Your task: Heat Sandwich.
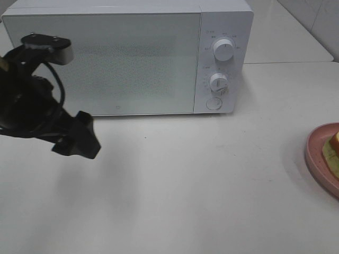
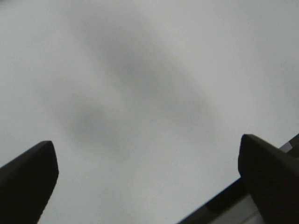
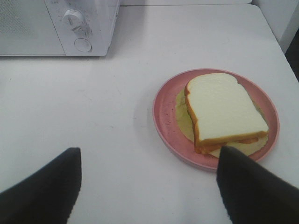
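The sandwich (image 3: 224, 112), white bread with a tan crust over pale green lettuce, lies on a round pink plate (image 3: 163, 107). In the high view only the plate's left part (image 1: 318, 153) and a sliver of the sandwich (image 1: 336, 143) show at the right edge. My right gripper (image 3: 147, 186) hovers open just short of the plate, with nothing between its dark fingers (image 3: 252, 191). My left gripper (image 1: 79, 145) hangs over the table at the left, in front of the microwave (image 1: 106, 58). Its fingers (image 2: 28, 182) are spread wide over bare tabletop. The microwave door is shut.
The white microwave stands at the back of the white table, with two dials (image 1: 223, 48) and a round button (image 1: 214, 103) on its right panel. The left arm's cables and camera mount (image 1: 47, 45) overlap the door's left side. The table's right edge (image 3: 285, 42) runs near the plate.
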Available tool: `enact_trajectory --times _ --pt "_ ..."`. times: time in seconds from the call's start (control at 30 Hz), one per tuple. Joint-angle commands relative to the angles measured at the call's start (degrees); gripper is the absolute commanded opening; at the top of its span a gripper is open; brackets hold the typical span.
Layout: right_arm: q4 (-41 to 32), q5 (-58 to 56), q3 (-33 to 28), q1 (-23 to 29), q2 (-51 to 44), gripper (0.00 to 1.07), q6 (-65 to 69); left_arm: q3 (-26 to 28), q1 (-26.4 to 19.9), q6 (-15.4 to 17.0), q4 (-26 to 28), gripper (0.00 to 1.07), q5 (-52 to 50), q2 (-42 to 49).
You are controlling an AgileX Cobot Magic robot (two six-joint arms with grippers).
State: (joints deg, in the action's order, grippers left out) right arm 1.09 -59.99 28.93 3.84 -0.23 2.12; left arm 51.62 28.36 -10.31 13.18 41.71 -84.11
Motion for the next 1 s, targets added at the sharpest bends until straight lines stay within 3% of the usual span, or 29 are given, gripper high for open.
enact_trajectory --times 0.03,0.1,0.17,0.27,0.3,0.5,0.8,0.9,1.0 --pt "-0.1 0.5 -0.1 -0.5 -1.5 0.76 -0.6 0.0 -6.0 1.2 0.0 1.03 7.5 1.5" --pt "-0.1 0.5 -0.1 -0.5 -1.5 0.76 -0.6 0.0 -7.6 1.5 -0.1 1.03 8.9 1.7" --pt "-0.1 0.5 -0.1 -0.5 -1.5 0.76 -0.6 0.0 -14.0 1.7 -0.2 1.03 13.0 2.9" --pt "-0.1 0.5 -0.1 -0.5 -1.5 0.76 -0.6 0.0 -17.7 1.7 -0.2 1.03 15.0 3.9" --pt "-0.1 0.5 -0.1 -0.5 -1.5 0.76 -0.6 0.0 -21.0 1.7 -0.2 1.03 16.6 5.2" --pt "-0.1 0.5 -0.1 -0.5 -1.5 0.76 -0.6 -0.1 -28.5 3.3 -1.5 1.03 19.7 11.1" --pt "-0.1 0.5 -0.1 -0.5 -1.5 0.76 -0.6 -1.1 -29.6 6.6 -6.6 1.03 21.4 26.3" --pt "-0.1 0.5 -0.1 -0.5 -1.5 0.76 -0.6 -3.3 -29.6 6.9 -7.4 1.03 20.6 31.1" --pt "-0.1 0.5 -0.1 -0.5 -1.5 0.76 -0.6 -8.9 -29.6 6.8 -8.7 1.03 18.4 40.4"
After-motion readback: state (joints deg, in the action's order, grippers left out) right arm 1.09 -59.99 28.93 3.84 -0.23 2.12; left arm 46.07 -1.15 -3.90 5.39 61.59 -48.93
